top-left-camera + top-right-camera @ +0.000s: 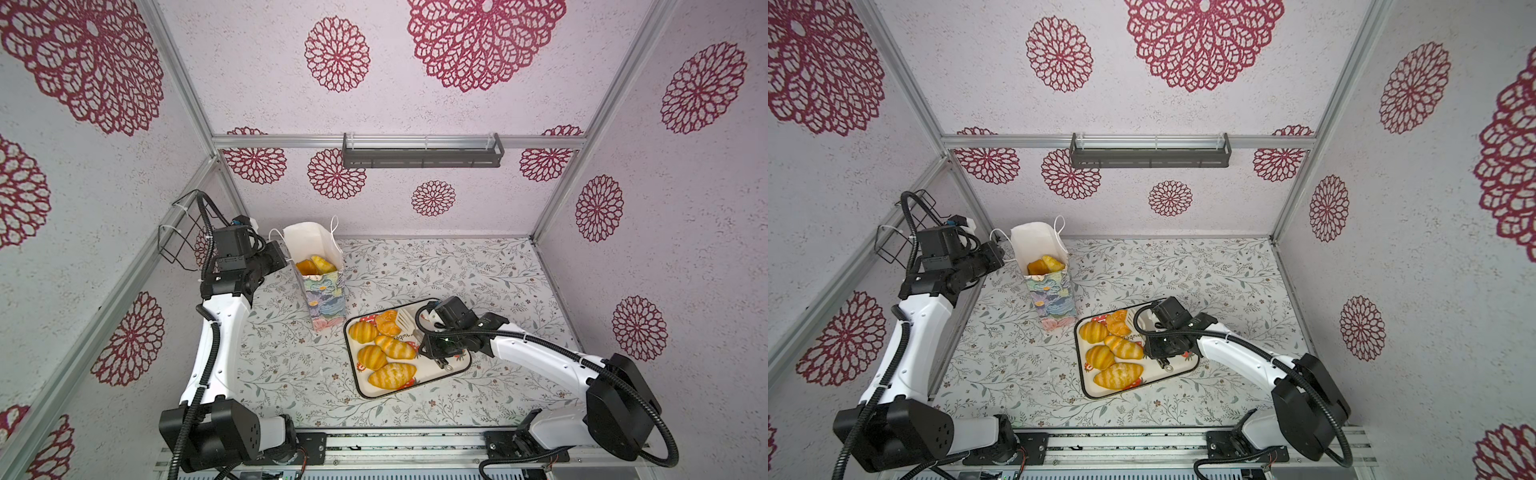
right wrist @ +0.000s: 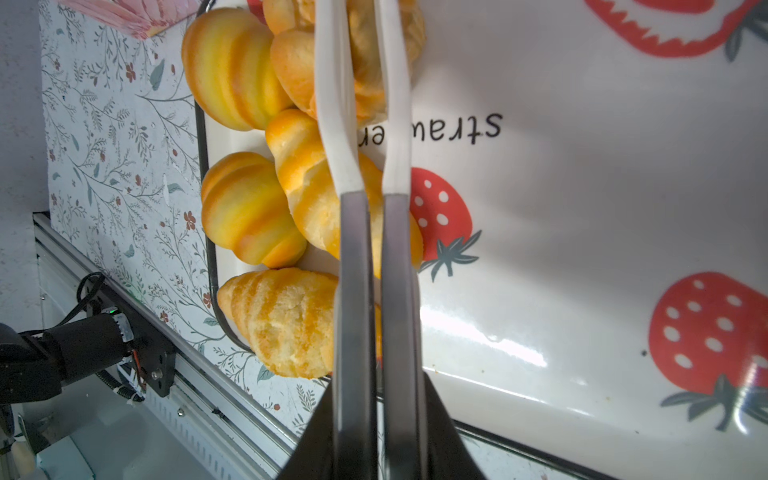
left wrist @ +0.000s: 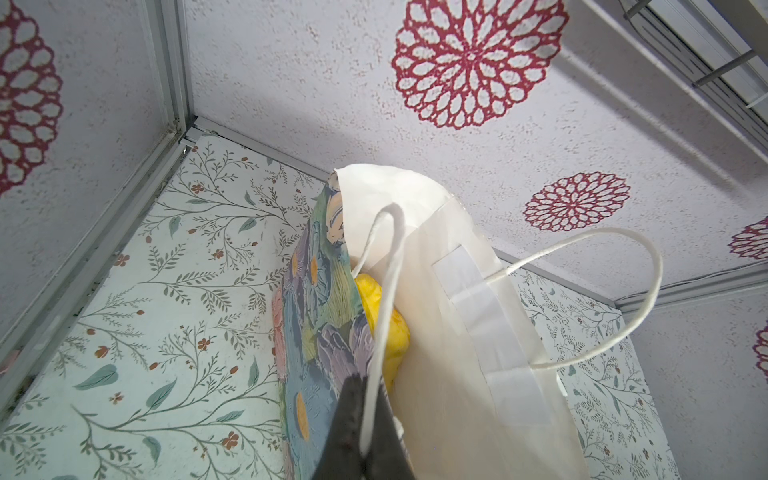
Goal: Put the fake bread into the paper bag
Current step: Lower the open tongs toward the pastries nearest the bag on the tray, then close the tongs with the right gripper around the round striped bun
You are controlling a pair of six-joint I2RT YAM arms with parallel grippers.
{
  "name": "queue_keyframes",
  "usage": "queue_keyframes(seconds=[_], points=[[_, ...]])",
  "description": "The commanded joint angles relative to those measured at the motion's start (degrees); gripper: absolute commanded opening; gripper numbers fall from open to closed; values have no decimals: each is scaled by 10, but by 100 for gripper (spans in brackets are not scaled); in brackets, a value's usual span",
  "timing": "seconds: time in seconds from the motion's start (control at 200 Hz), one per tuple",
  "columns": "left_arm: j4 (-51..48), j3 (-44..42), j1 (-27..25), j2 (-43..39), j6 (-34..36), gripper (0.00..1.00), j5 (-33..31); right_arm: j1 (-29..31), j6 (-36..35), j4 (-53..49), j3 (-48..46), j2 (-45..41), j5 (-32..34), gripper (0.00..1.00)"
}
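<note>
The flowered paper bag (image 1: 322, 291) (image 1: 1054, 297) stands upright at the back left, with two pieces of fake bread (image 1: 316, 265) inside. My left gripper (image 3: 368, 399) (image 1: 286, 259) is shut on the bag's white cord handle (image 3: 384, 291) at the rim. Several more golden pieces of fake bread (image 1: 386, 345) (image 2: 249, 212) lie on the strawberry tray (image 1: 453, 368) (image 2: 582, 208). Over the tray, my right gripper (image 2: 376, 415) (image 1: 432, 345) is closing on white-tipped tongs (image 2: 336, 104) (image 1: 405, 320). Their arms run close together over a knotted pastry (image 2: 368, 75). Their tips are slotted.
A black wire basket (image 1: 178, 237) hangs on the left wall behind the left arm. A grey shelf rail (image 1: 422, 156) is mounted on the back wall. The floral table (image 1: 457, 266) extends right of the bag and behind the tray.
</note>
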Motion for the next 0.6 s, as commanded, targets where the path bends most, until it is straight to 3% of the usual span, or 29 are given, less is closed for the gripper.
queue_keyframes(seconds=[0.0, 0.595], points=[[12, -7, -3, 6, -1, 0, 6, 2, 2, 5, 11, -20, 7, 25], [13, -7, -3, 7, -1, 0, 9, -5, -1, -33, 22, -80, 41, 21]])
